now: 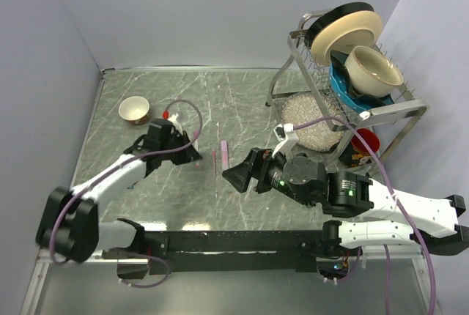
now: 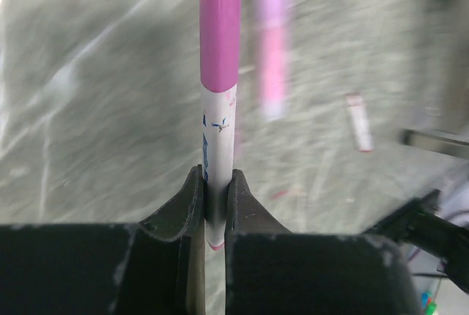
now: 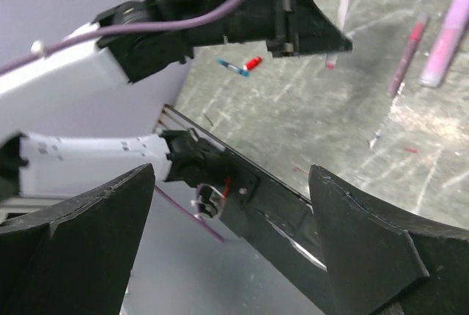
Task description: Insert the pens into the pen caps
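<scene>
Table (image 1: 242, 95): a grey marbled surface carries the whole scene, with both arms reaching in from its near edge.
Dish rack (image 1: 401, 112): stands at the far right corner, stacked with plates and bowls.
Right gripper (image 1: 236, 177): the claw gapes wide near the middle of the table, both fingers well apart, gripping and touching nothing.
Left gripper (image 2: 216, 183): the claw is pinched narrow on a pink-ended pen, its fingers pressed against the white barrel from both sides, over the left half of the table.
Small bowl (image 1: 134, 109): sits toward the far left corner.
Loose pens (image 1: 223, 155): a pale pink one and a thinner, darker one lie side by side on the table's middle, between the two claws and touched by neither.
Pink-ended pen (image 2: 219, 73): juts straight out of the left claw, pink end outermost, lifted off the table.
Red pen cap (image 3: 253, 62): lies on the table near the left edge, just beside a small blue-tipped piece too tiny to identify.
</scene>
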Controlling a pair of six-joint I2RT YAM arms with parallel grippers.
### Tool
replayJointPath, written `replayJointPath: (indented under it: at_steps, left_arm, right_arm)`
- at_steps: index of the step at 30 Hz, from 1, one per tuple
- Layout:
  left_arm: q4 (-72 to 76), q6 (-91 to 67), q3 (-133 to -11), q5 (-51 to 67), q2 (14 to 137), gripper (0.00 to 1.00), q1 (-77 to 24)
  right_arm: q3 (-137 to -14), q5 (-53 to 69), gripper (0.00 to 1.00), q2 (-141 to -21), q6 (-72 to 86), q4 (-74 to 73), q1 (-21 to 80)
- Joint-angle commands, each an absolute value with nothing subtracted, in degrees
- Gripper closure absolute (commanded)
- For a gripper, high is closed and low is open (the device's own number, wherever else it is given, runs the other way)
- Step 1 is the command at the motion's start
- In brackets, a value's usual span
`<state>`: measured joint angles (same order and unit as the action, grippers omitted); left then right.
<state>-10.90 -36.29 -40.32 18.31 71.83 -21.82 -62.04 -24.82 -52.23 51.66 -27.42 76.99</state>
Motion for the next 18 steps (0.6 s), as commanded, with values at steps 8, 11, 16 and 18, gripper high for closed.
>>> replayJointPath:
  at_steps: [8, 11, 16, 18]
  left_arm:
    - [-6.94, -40.6, -39.2, 13.01, 82.43, 0.85, -23.11]
    - [-6.59, -40.43, -39.29, 12.66, 84.9, 0.84, -24.17]
    - [-9.4, -40.34, -40.96, 10.73, 87.89, 0.77, -24.79]
    - [-9.93, -40.87, -41.31, 9.68, 86.67, 0.68, -24.79]
  right_arm:
    - [-59.68, -27.95, 0.06, -48.52, 52.47, -29.09, 76.9]
    - [-59.5, -28.12, 0.06, -48.08, 52.47, -29.35, 76.9]
    - [-59.59, -28.65, 0.06, -47.9, 52.29, -29.97, 76.9]
    - [-59.41, -28.57, 0.06, -47.73, 52.3, -29.8, 76.91]
